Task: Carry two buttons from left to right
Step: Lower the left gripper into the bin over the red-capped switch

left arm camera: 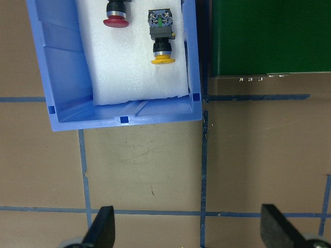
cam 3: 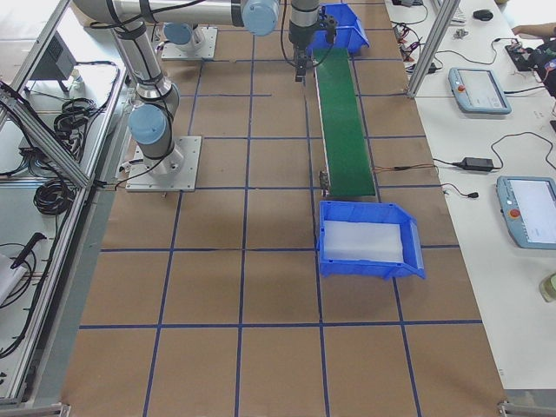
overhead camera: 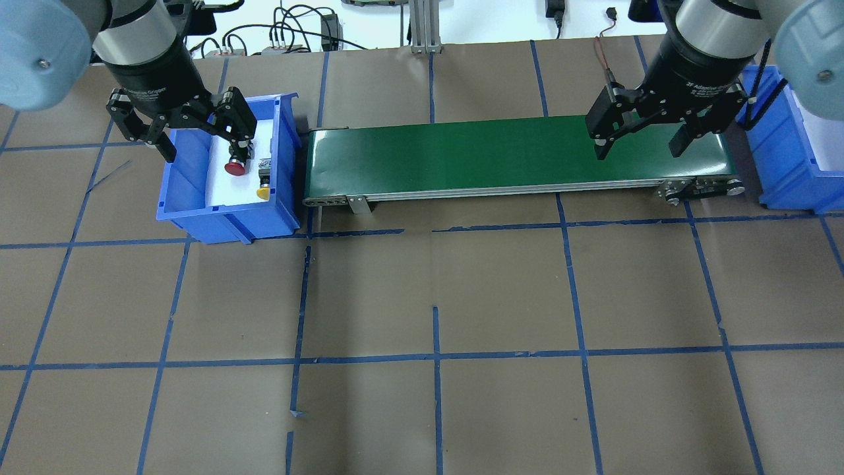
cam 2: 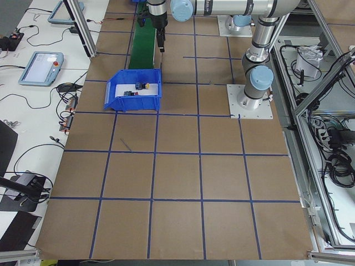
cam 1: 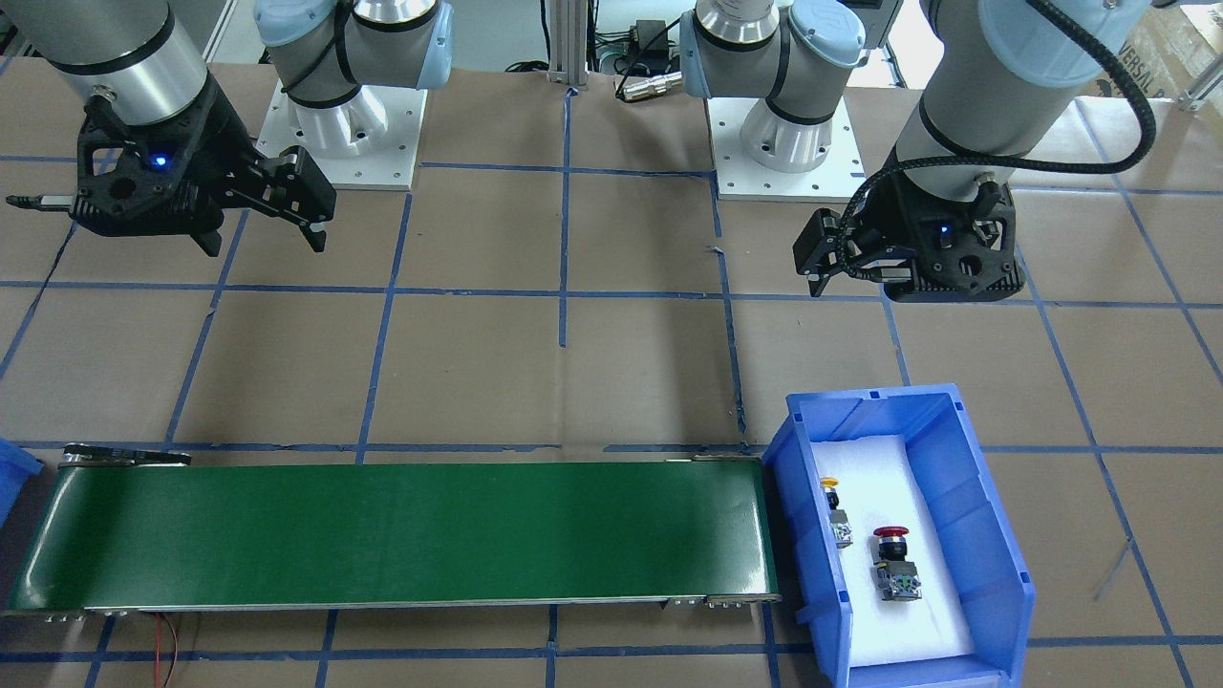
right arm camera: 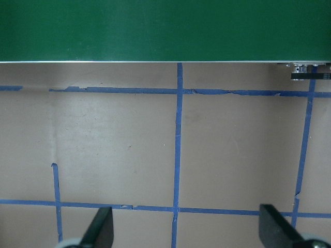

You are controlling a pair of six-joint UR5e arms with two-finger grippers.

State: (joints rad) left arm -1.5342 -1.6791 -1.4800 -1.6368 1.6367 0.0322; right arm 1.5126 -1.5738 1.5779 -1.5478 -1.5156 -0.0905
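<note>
The red button and the yellow button lie on white foam in the blue bin at the conveyor's left end. They also show in the left wrist view as the red button and the yellow button, and in the front view as the red button and the yellow button. My left gripper is open and empty, high above the table on the robot's side of the bin. My right gripper is open and empty, high near the conveyor's right end.
A green conveyor belt runs between the left bin and a second blue bin at the right end, which holds only white foam. The table is brown paper with blue tape lines.
</note>
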